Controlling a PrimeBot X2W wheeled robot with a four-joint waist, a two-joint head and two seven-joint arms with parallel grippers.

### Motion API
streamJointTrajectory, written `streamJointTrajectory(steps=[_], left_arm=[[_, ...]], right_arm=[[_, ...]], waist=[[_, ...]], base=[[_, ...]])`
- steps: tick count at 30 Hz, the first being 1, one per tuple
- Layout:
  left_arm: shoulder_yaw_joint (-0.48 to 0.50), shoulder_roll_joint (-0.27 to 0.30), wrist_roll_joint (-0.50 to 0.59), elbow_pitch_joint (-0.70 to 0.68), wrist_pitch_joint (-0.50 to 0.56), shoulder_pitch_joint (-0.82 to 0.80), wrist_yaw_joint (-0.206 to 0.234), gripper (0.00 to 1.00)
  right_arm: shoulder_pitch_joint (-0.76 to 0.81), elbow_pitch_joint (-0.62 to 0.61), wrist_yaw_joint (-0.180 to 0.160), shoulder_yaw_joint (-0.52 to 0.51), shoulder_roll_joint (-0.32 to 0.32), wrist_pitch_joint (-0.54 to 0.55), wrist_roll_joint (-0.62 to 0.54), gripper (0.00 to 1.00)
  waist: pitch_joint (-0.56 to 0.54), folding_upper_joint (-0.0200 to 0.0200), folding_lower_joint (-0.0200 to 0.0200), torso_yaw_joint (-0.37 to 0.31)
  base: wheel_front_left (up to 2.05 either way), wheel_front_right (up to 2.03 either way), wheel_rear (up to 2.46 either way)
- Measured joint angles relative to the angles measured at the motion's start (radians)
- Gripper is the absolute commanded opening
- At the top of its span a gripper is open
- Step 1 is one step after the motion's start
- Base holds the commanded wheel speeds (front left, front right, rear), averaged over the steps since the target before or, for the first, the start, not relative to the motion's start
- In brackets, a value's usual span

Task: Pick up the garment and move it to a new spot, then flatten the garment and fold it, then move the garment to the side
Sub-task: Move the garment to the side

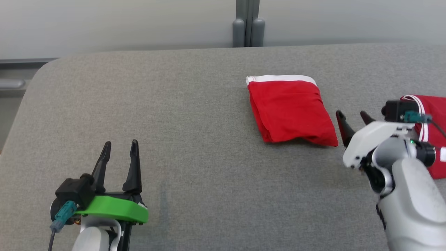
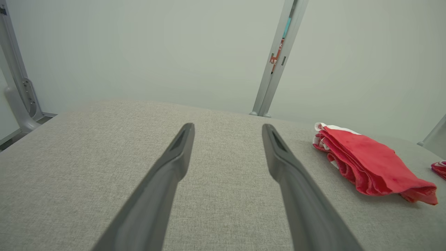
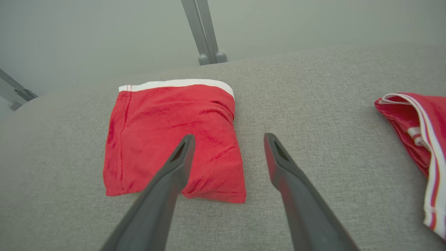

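Locate the folded red garment point(image 1: 291, 109) right of centre on the worktop point(image 1: 174, 139), lying flat as a compact squarish packet with a white band along its far edge. Check the same garment point(image 2: 369, 167) from the left wrist for stacked layers along the side. Note the right end effector point(image 1: 351, 113) just beside the packet's near right corner, fingers spread wide, pinching nothing. From its own wrist, see the right end effector point(image 3: 229, 136) with one finger point(image 3: 174, 167) overlapping the garment point(image 3: 170, 139); contact or clearance not determinable. Find the left end effector point(image 1: 121, 142) at the lower left, well apart from the packet, likewise spread and empty, with a green collar point(image 1: 115, 209) at its base. Observe a second red garment point(image 1: 432, 115) with white stripes at the right edge, partly behind the right wrist. Treat the worktop as covered in grey woven fabric, rounded at the far left corner. Beyond it, note a plain pale wall point(image 1: 104, 24) and a grey double post point(image 1: 248, 24). Regard the small red label point(image 2: 275, 57) on the post as too small to read.
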Motion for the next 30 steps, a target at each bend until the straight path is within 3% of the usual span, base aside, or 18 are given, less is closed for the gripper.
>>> streamJointTrajectory(steps=[12, 23, 24, 25, 26, 30], left_arm=[[-0.041, -0.01, -0.004, -0.028, 0.0, -0.067, 0.0, 1.0], [-0.066, -0.014, -0.006, -0.031, 0.0, -0.094, 0.0, 1.0], [-0.066, -0.014, -0.006, -0.029, 0.0, -0.093, 0.0, 1.0], [-0.065, -0.015, -0.006, -0.027, 0.0, -0.093, 0.0, 1.0], [-0.062, -0.014, -0.006, -0.027, 0.0, -0.093, 0.0, 1.0], [-0.044, -0.011, -0.006, -0.028, 0.0, -0.091, 0.0, 1.0]], right_arm=[[-0.335, 0.335, 0.0, -0.081, -0.068, 0.188, 0.022, 1.0], [-0.413, 0.554, 0.0, -0.097, -0.078, 0.249, -0.032, 1.0], [-0.421, 0.567, 0.0, -0.093, -0.082, 0.265, -0.032, 0.93], [-0.423, 0.574, 0.0, -0.084, -0.086, 0.272, -0.032, 0.17], [-0.423, 0.577, 0.0, -0.077, -0.093, 0.27, -0.037, 0.0], [-0.436, 0.579, 0.002, -0.007, -0.109, 0.271, -0.069, 0.0]], waist=[[0.106, 0.0, 0.0, 0.089], [0.176, 0.0, 0.0, 0.173], [0.178, 0.0, 0.0, 0.178], [0.178, 0.0, 0.0, 0.181], [0.177, 0.0, 0.0, 0.181], [0.173, 0.0, 0.0, 0.164]], base=[[0.0, 0.0, 0.0], [0.0, 0.0, 0.0], [0.0, 0.0, 0.0], [0.0, 0.0, 0.0], [0.0, 0.0, 0.0], [0.0, 0.0, 0.0]])
